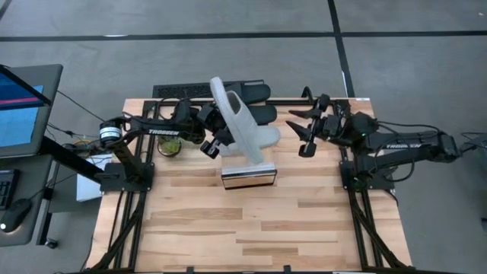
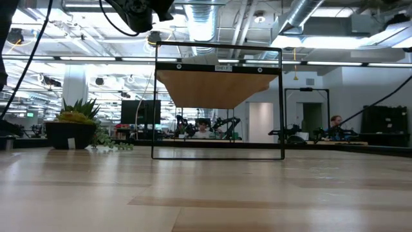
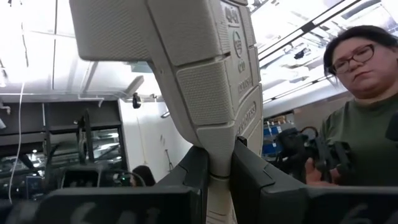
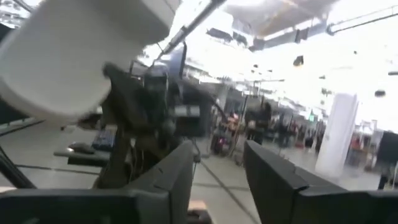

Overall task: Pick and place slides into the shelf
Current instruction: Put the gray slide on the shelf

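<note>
My left gripper (image 1: 219, 141) (image 3: 216, 158) is shut on a pale slide (image 1: 237, 122) (image 3: 205, 68), which is raised over the shelf (image 1: 247, 176), a light-wood box with a silvery front edge. Two black slides (image 1: 251, 93) (image 1: 262, 114) lie on the shelf toward its far edge, behind the pale one. My right gripper (image 1: 307, 135) (image 4: 217, 158) hangs open to the right of the pale slide (image 4: 56, 56) with nothing between its fingers. In the low view the shelf (image 2: 219, 90) stands mid-table, and only the left arm's upper part shows above it. My left gripper pinches the pale slide's sole at its narrow lower part (image 3: 219, 146) between its two fingers. The fingers slant upward from the table's left side. The slide stands up above the fingers, its treaded underside (image 3: 205, 93) toward the wrist camera, lifted clear of table and shelf.
A small potted plant (image 1: 169, 148) (image 2: 72, 125) stands on the table beside the left arm. A person (image 3: 354, 118) shows beyond the table. The wooden tabletop (image 1: 251, 228) stretches from the shelf to the near edge. A monitor (image 1: 23, 106) stands off the table's left.
</note>
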You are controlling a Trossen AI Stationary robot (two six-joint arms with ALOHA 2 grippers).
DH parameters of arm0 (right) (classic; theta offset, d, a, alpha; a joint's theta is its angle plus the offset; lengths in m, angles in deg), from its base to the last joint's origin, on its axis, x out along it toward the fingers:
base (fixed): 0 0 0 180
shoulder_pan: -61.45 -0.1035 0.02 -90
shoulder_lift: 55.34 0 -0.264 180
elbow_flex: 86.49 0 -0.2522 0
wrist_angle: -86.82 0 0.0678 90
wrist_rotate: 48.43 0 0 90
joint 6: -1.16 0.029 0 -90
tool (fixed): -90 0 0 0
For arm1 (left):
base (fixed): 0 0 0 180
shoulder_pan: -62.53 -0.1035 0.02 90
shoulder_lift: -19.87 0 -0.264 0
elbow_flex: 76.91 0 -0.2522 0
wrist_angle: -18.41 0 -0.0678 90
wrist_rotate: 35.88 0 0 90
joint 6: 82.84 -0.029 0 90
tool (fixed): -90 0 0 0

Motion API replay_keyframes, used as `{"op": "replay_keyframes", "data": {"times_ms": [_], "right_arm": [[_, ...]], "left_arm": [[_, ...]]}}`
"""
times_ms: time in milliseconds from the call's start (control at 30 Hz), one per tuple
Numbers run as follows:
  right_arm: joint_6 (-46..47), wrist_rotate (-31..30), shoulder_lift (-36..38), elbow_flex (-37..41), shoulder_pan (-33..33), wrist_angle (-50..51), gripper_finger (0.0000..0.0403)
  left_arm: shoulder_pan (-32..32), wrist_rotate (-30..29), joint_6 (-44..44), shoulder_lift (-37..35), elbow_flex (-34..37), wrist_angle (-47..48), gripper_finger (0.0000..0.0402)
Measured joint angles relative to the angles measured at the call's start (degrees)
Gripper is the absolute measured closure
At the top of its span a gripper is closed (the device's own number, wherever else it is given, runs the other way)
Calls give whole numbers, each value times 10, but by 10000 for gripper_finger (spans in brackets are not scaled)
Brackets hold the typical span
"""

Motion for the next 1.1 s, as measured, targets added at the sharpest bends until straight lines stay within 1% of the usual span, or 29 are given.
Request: {"op": "replay_keyframes", "data": {"times_ms": [200, 367, 533, 667, 833, 1100], "right_arm": [[-80, 0, -52, -74, -38, 0, 222], [-146, 2, -115, -149, -69, 5, 209], [-198, 2, -172, -222, -96, 7, 218], [-226, 2, -201, -266, -109, 25, 230], [-235, 4, -230, -305, -108, 27, 240], [-254, 5, -265, -352, -108, 28, 243]], "left_arm": [[0, -11, 0, 0, 0, 2, 376], [0, -13, 4, 0, 0, 2, 376], [0, -13, 5, 0, 0, 3, 376], [0, -13, 5, 0, 0, 5, 376], [0, -13, 4, 0, 0, 5, 376], [0, -12, 4, 0, 0, 5, 376]]}}
